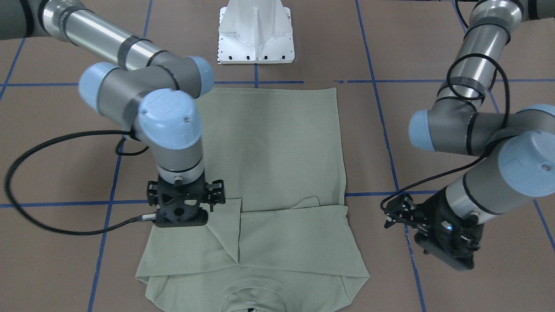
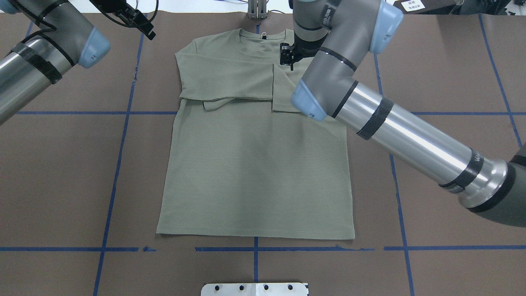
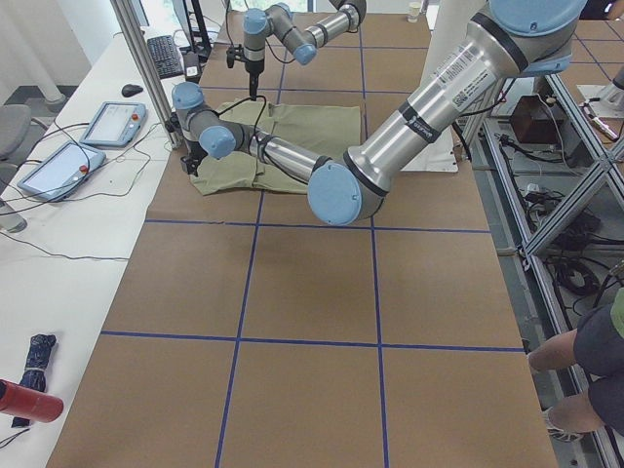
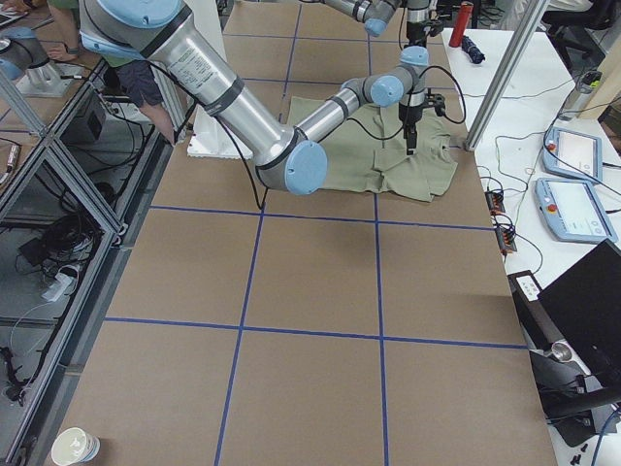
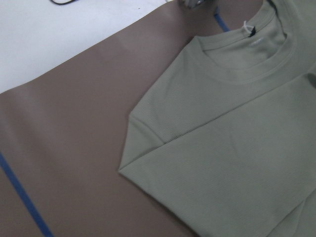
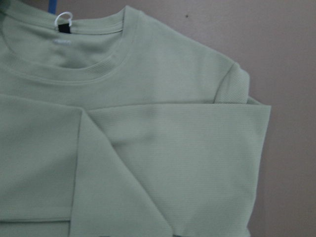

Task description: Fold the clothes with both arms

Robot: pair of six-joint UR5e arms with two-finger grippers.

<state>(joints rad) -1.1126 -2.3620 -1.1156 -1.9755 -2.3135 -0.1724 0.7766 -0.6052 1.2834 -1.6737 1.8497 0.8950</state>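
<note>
— Shirt (image 2: 254,172): where did you have it?

— You had it lying flat on the brown table (image 2: 61,164), collar (image 2: 261,41) toward the far edge and hem toward the robot's white base (image 2: 254,289).

— And from the left?

— Your left gripper (image 2: 148,33) hung over bare table past the shirt's left shoulder, apart from the cloth and holding none of it. I couldn't tell how wide its jaws stood. Next came the left sleeve (image 2: 226,80), folded straight across the chest. It met the right sleeve (image 2: 281,92), which was folded in at a slant.

— And the right one?

— Your right gripper (image 2: 289,61) pointed down over the shirt, just right of the collar. Its jaws were parted and not gripping the cloth, but I couldn't tell whether they were touching it.
</note>
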